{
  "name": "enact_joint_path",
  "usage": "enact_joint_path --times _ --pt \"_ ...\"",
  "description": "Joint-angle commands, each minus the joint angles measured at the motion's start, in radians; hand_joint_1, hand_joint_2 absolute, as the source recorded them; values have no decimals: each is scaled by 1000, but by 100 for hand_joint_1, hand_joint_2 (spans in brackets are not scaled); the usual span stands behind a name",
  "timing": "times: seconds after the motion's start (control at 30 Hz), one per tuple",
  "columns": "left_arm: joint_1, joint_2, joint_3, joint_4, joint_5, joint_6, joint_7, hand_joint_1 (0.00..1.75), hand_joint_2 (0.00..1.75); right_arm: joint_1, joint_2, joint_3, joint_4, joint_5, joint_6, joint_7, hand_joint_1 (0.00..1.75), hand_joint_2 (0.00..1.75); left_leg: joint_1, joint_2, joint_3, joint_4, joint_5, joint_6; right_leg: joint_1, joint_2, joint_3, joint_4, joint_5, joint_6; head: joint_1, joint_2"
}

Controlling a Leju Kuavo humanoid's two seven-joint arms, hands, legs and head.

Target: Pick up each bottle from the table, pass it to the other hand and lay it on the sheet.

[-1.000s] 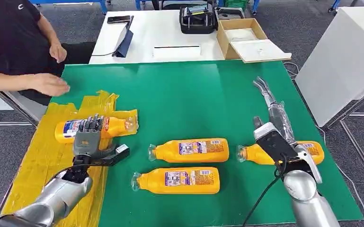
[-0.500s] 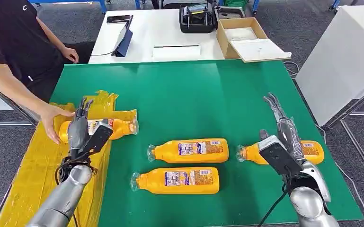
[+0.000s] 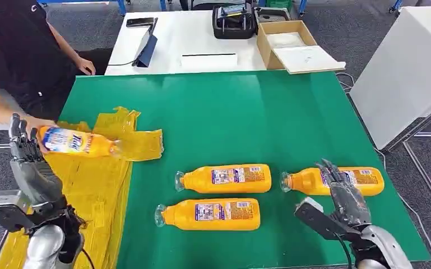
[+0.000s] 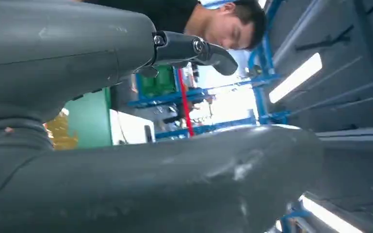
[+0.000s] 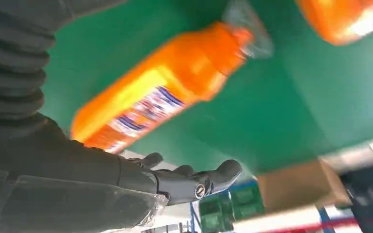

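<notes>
Three orange bottles lie on the green mat (image 3: 230,117): a middle one (image 3: 224,178), a near one (image 3: 210,214) and a right one (image 3: 314,181). My right hand (image 3: 343,197) hovers open, fingers spread over the right bottle's label end; the right wrist view shows that bottle (image 5: 174,82) beyond my fingers (image 5: 194,179), apart from them. A person's hand (image 3: 35,126) holds another bottle (image 3: 75,143) lifted above the yellow sheet (image 3: 89,185). My left hand (image 3: 31,168) stands open at the sheet's left edge, fingers up beside that bottle, its fingers (image 4: 194,48) holding nothing.
The person in black sits at the mat's far-left corner. Behind the mat a white table (image 3: 196,39) carries a cardboard box (image 3: 291,42) and a black device (image 3: 234,22). A white cabinet (image 3: 415,67) stands to the right. The mat's edge runs close under my right hand.
The person has lifted the bottle off the sheet. My left hand has drawn back to the left and turned upright. My right hand has pulled back nearer, onto the right bottle.
</notes>
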Motion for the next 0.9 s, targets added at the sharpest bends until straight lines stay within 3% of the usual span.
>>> enact_joint_path --times 0.03,0.2,0.4,0.63,0.9 --pt "-36 14 -25 50 42 8 -17 0 0 -32 -126 25 136 16 50 14 0 175 0 0 2 0 1 -1 0 -2 2 -1 1 0 0 0" --pt "-20 19 -17 39 54 10 -22 0 0 -43 -147 38 133 32 54 23 0 175 0 0 2 0 1 -1 -1 -2 3 -1 1 -1 0 0" --pt "-6 25 -25 35 80 6 -43 0 0 -198 -192 68 277 134 8 28 0 175 -1 5 4 0 0 -2 -1 2 4 0 1 -1 0 0" --pt "-39 17 -38 52 84 2 -36 0 0 -301 -206 116 395 162 17 24 0 175 -1 5 4 1 0 -2 -1 1 3 0 3 -2 -1 0" --pt "-30 25 -34 49 85 2 -37 0 0 -324 -212 133 428 155 23 13 0 175 0 3 3 0 2 -1 0 0 2 -1 3 -2 -1 0"
